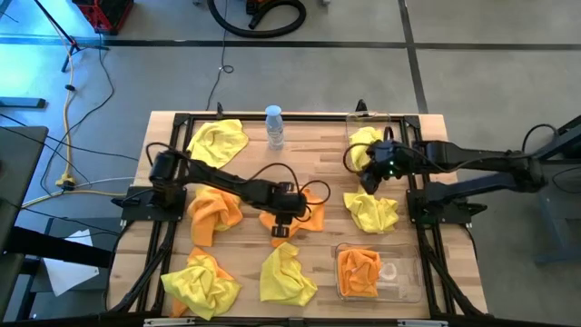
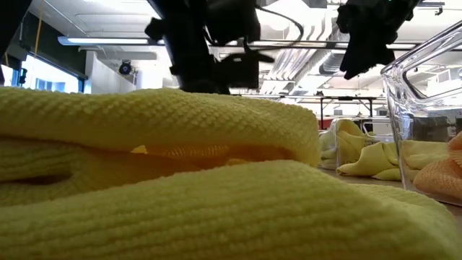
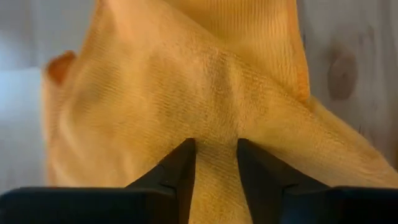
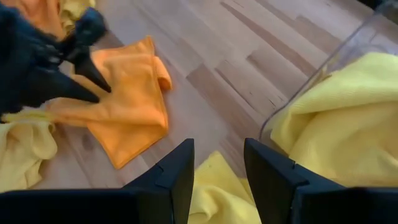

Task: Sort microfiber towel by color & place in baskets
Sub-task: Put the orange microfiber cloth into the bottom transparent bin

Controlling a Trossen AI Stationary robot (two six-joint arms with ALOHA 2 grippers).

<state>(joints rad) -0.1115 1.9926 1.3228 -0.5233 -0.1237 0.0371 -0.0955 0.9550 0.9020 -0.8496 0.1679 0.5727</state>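
A: High view — the left gripper [image 1: 282, 218] sits mid-frame on the orange towel [image 1: 313, 211], fingers narrowing around a raised fold.
B: And the orange basket [image 1: 413, 272]?
A: Lower right — left arm nearer; right gripper [image 1: 372, 177] empty, part-open, upper right.

I saw a table [image 1: 300, 136] of pale wood planks, smooth with a matt, visible grain, edged by a black metal frame [image 1: 172, 136]. The towels were soft cloth: the orange towel [image 3: 186, 93] under my left gripper [image 3: 216, 163] showed a fine woven rib, and the yellow towel [image 2: 180, 144] up close looked nubbly and matt. The baskets [image 1: 404, 272] were clear glossy plastic, catching highlights on the rim. The bottle [image 1: 274, 127] looked like clear plastic too. The fingers [image 4: 273, 177] on my right arm were dark, smooth and matt.
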